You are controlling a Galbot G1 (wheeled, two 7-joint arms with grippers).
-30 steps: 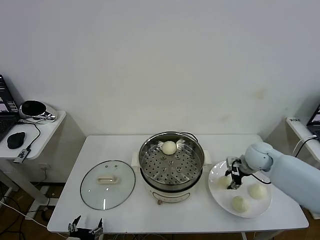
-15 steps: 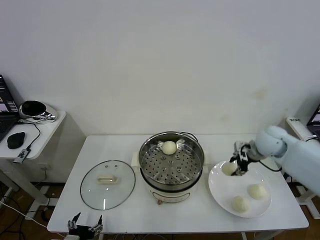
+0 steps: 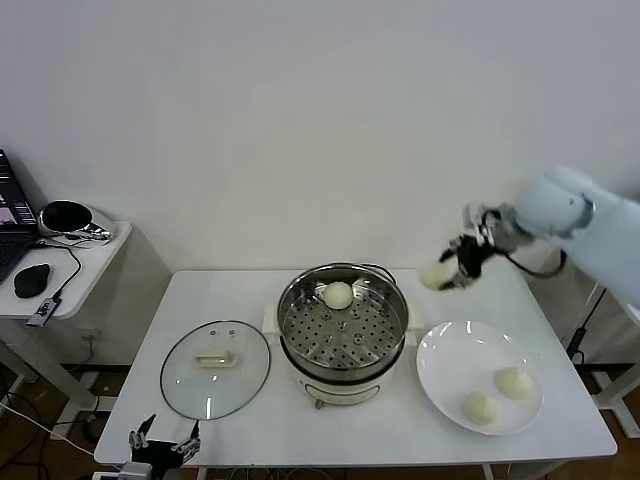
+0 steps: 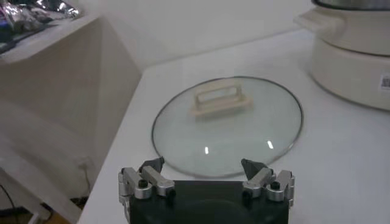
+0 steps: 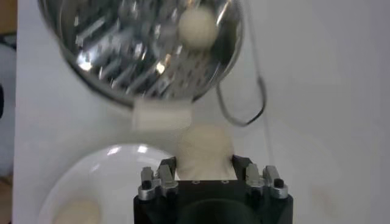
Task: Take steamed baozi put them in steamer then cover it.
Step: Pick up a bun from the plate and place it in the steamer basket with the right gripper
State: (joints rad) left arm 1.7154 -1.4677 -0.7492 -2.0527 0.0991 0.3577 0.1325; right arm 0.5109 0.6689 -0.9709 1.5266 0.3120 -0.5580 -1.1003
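The steamer [image 3: 350, 338] stands at the table's middle with one steamed baozi [image 3: 339, 295] on its perforated floor. In the air to the steamer's right, above the table's back edge, my right gripper [image 3: 452, 273] is shut on a second baozi [image 3: 436, 277]. The right wrist view shows that bun [image 5: 205, 146] pinched between the fingers, with the steamer [image 5: 122, 55] and its bun [image 5: 197, 27] beyond. Two more baozi [image 3: 515, 382] [image 3: 481, 407] lie on the white plate [image 3: 455, 360]. My left gripper [image 3: 160, 446] hangs open off the table's front left edge, near the glass lid [image 4: 227, 125].
The glass lid [image 3: 216, 368] with its cream handle [image 3: 211, 359] lies flat left of the steamer. A cable [image 5: 244, 103] curls on the table behind the pot. At the far left a side table [image 3: 95, 262] carries a mouse and other gear.
My right gripper has lifted a baozi off the plate and carried it up and toward the table's back. Two buns are left on the plate. The left arm has barely moved.
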